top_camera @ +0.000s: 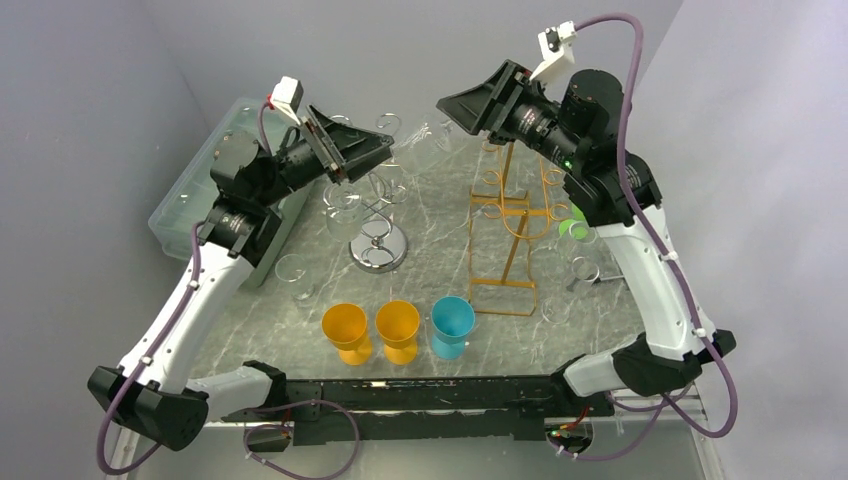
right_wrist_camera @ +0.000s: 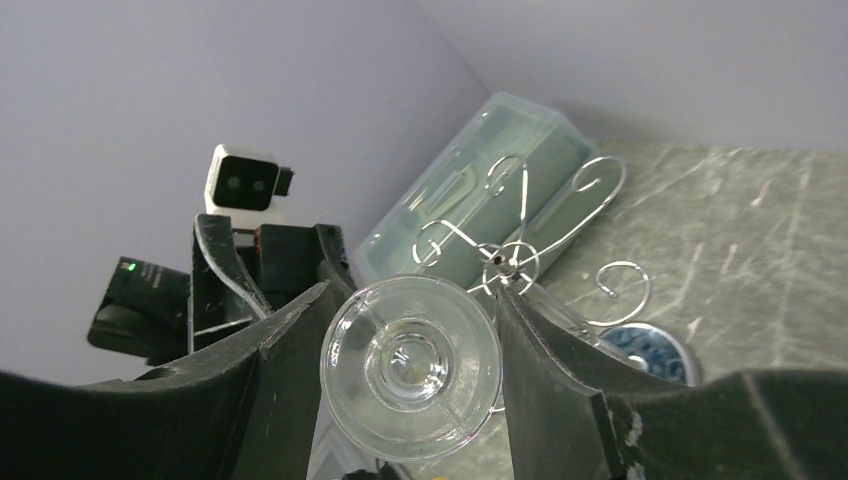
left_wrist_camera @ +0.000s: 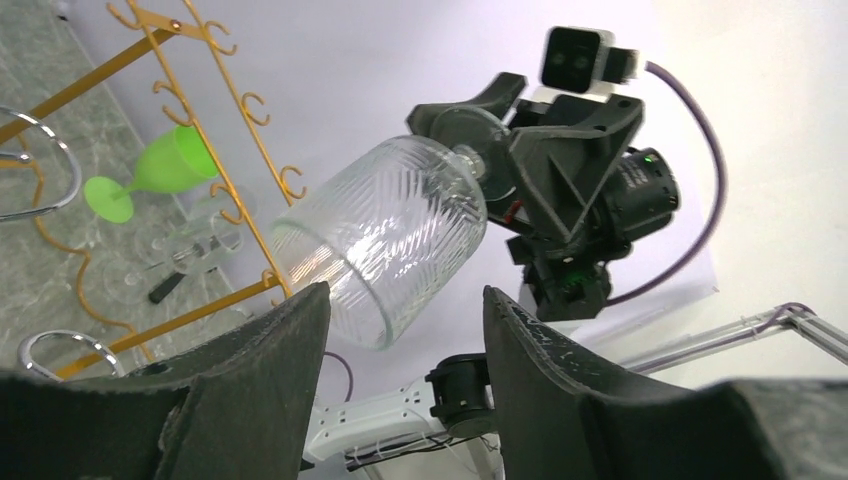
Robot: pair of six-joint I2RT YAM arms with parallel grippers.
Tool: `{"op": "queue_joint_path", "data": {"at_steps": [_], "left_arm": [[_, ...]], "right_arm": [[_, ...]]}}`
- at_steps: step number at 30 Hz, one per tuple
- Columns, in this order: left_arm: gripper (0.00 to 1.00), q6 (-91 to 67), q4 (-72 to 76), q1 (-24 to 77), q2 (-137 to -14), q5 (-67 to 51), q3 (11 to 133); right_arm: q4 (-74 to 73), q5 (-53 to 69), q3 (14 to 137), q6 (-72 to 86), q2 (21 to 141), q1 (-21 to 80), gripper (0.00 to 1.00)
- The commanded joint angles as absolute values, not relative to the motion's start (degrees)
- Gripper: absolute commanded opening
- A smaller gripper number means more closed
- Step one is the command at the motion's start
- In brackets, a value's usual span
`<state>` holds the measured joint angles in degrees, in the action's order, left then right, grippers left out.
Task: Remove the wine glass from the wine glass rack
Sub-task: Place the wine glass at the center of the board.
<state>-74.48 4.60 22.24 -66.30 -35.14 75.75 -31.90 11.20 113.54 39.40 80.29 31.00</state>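
A clear ribbed wine glass (top_camera: 420,135) hangs in the air between my two grippers, above the back of the table. My right gripper (top_camera: 443,105) is shut on its round foot (right_wrist_camera: 410,365), which sits edge to edge between the two black fingers. In the left wrist view the bowl (left_wrist_camera: 385,235) points toward me, its rim reaching down between the tips of my left gripper (left_wrist_camera: 400,298). That gripper stands open with the rim close to its left finger (left_wrist_camera: 270,370). The silver wire rack (top_camera: 378,235) stands below on a chrome base, and its hooks (right_wrist_camera: 520,215) show behind the foot.
A gold wire rack (top_camera: 505,220) stands right of centre with a green glass (top_camera: 572,228) behind it. Two orange cups (top_camera: 347,325) and a blue cup (top_camera: 452,320) line the front. A clear plastic bin (top_camera: 195,195) sits at the left. Clear glasses (top_camera: 293,270) lie on the marble.
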Motion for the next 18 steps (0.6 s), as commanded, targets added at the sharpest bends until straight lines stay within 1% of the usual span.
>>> {"op": "queue_joint_path", "data": {"at_steps": [1, 8, 14, 18], "left_arm": [[0.61, -79.96, 15.76, 21.97, -67.13, -37.79, 74.57], [0.55, -83.73, 19.57, 21.97, -67.56, -38.09, 73.75], [0.47, -87.98, 24.78, 21.97, -67.22, -37.75, 71.86], [0.4, -88.36, 24.84, 21.97, -66.26, -37.12, 71.5]], "right_arm": [[-18.97, 20.32, 111.27, 46.36, 79.28, 29.2, 0.26], [-6.41, 26.66, 103.81, 53.87, 79.03, 27.56, 0.25], [6.53, 29.86, 95.87, 61.29, 78.42, 26.92, 0.24], [10.92, 29.6, 92.09, 62.87, 77.46, 26.82, 0.24]]}}
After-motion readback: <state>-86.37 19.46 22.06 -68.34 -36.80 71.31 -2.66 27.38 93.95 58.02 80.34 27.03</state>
